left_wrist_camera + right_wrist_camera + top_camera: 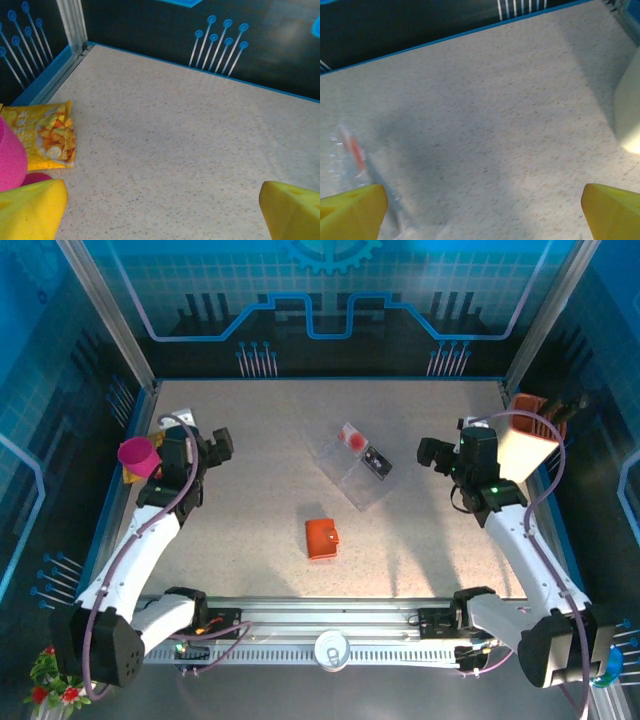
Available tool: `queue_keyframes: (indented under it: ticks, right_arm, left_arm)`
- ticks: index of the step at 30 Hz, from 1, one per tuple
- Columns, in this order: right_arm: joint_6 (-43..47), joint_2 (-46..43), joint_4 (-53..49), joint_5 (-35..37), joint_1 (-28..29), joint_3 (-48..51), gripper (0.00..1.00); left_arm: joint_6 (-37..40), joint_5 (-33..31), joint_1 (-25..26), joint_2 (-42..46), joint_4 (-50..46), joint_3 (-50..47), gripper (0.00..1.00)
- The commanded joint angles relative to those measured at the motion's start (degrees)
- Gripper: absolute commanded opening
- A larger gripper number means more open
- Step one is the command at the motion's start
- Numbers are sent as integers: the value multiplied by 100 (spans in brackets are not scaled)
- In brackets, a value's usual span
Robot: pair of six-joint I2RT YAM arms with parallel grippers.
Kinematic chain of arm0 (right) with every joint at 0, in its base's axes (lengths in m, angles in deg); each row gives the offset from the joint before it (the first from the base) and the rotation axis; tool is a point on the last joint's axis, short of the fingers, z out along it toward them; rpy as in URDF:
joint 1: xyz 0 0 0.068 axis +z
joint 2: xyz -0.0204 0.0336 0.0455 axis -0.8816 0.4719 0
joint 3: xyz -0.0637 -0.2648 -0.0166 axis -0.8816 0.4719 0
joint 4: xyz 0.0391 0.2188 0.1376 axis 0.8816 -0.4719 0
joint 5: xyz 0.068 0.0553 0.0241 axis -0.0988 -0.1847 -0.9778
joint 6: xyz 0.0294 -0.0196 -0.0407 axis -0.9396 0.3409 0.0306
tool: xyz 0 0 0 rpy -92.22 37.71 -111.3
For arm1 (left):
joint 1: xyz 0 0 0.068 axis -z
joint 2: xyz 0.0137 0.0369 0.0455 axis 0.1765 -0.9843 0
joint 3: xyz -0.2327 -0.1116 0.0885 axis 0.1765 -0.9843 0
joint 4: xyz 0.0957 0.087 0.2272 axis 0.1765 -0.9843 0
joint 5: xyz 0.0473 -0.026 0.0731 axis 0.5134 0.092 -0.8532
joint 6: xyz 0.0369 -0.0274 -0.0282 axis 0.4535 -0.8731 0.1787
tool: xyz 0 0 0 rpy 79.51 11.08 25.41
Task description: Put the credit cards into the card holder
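Meanwhile, left claw (222, 443) and right claw (429, 453) gape released, the card holder (322, 538) well apart between them.

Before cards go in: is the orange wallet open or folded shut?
Folded shut: the wallet lies flat as one closed piece, no inner slots showing.

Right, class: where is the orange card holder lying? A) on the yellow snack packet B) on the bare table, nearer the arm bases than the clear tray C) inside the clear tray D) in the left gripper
B: the card holder lies flat on the table, apart from the clear tray and on its near side.
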Motion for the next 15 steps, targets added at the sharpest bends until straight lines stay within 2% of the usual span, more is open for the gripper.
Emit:
queue_keyframes:
  ticks: [1,5,11,15]
  right_arm:
    - [801,335,909,566,-114,250,100]
    - [1007,686,1630,641,-266,637,100]
    - [1112,1174,2492,358,-330,1046,100]
    - [1369,1587,3210,260,-333,1283,100]
  left_arm:
    - [120,19,-160,-92,858,-599,99]
    - [180,-52,-197,-392,1874,-1258,99]
    - [361,-227,-200,-1269,2952,-1769,99]
    - [530,-97,-209,-1821,3706,-1917,99]
